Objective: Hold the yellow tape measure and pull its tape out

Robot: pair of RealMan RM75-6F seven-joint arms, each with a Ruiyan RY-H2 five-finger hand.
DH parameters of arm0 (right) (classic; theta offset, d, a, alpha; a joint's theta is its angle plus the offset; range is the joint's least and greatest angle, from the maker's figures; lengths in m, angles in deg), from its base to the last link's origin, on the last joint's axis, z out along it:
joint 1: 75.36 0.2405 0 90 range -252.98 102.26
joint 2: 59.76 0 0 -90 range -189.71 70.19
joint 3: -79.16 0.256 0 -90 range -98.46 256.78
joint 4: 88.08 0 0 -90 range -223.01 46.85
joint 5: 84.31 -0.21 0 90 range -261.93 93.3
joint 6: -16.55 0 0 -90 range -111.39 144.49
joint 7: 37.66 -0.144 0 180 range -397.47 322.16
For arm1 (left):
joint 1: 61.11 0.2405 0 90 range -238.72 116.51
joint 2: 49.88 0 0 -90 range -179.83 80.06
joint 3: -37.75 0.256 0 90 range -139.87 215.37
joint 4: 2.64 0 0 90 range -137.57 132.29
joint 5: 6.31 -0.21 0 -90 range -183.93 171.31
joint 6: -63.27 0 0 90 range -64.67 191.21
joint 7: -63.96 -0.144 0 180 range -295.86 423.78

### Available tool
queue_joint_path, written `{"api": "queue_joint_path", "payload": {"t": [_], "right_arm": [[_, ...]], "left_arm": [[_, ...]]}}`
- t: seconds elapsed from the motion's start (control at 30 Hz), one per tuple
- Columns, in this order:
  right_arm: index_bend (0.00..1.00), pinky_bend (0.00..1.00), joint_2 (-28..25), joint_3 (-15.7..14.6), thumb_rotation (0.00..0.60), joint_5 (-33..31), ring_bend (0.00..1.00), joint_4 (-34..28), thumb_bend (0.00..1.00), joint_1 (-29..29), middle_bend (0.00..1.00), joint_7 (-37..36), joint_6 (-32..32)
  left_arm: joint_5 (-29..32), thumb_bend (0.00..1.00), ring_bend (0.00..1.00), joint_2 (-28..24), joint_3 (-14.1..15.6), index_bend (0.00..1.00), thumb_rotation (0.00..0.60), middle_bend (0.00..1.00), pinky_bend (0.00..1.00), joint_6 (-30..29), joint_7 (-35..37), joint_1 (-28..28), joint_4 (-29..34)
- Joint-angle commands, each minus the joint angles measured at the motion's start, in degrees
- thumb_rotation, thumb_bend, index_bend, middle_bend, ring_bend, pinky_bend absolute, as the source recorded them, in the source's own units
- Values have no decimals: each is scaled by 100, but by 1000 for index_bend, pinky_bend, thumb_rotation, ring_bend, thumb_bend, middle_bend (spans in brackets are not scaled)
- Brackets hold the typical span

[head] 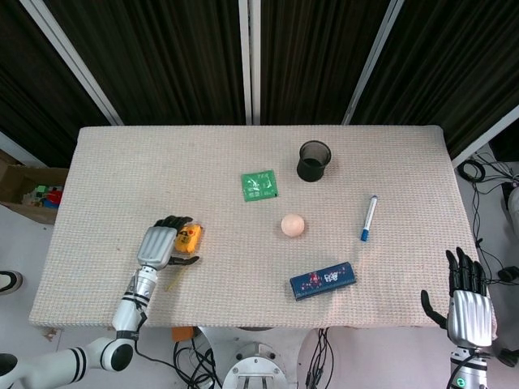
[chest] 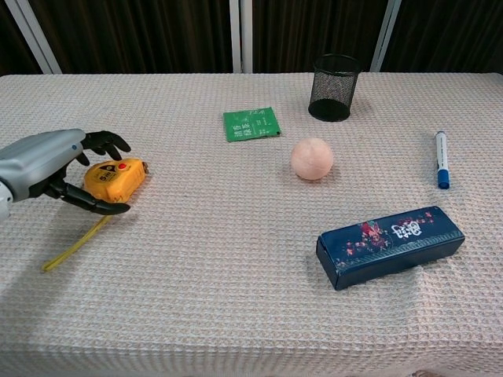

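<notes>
The yellow tape measure (chest: 118,178) lies on the table's left side, also seen from above (head: 189,237). A short length of yellow tape (chest: 75,246) trails from it toward the front edge. My left hand (chest: 43,166) cups around its left side, fingers curled over the far edge and thumb (chest: 94,206) along the near edge. A firm grip does not show. In the head view the left hand (head: 158,245) sits just left of the case. My right hand (head: 469,306) hangs off the table's front right corner, fingers spread and holding nothing.
A green packet (chest: 251,124), a black mesh cup (chest: 334,76) and a peach ball (chest: 312,159) sit mid-table. A dark blue pencil case (chest: 391,246) lies front right, and a blue-capped marker (chest: 442,159) far right.
</notes>
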Motion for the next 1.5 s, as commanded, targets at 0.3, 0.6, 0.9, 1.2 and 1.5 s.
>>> {"api": "queue_joint_path", "payload": {"t": [0.3,0.6,0.9,1.2,1.5], "right_arm": [[0,0,-20,4,600,-34,0,4,326,-29,0,-20,8],[0,0,-3,8,600,2,0,-29,327,2,0,50,-19],[0,0,-5,21,600,70,0,-55,327,36,0,104,-13],[0,0,44,218,600,588,0,-705,320,418,0,353,-38],[53,0,285,666,600,691,0,-1689,324,1378,0,1512,-1150]], "left_arm": [[142,84,251,77,-26,315,413,309,341,-14,-168,-16,-170],[28,106,386,167,-111,439,600,439,482,-179,86,-26,-249],[-742,171,514,320,-127,585,600,576,595,-837,1198,24,-425],[-1466,188,539,317,-91,610,600,603,615,-1238,1520,-129,63],[-1772,194,539,490,-109,612,600,603,615,-1023,1188,-486,441]]}}
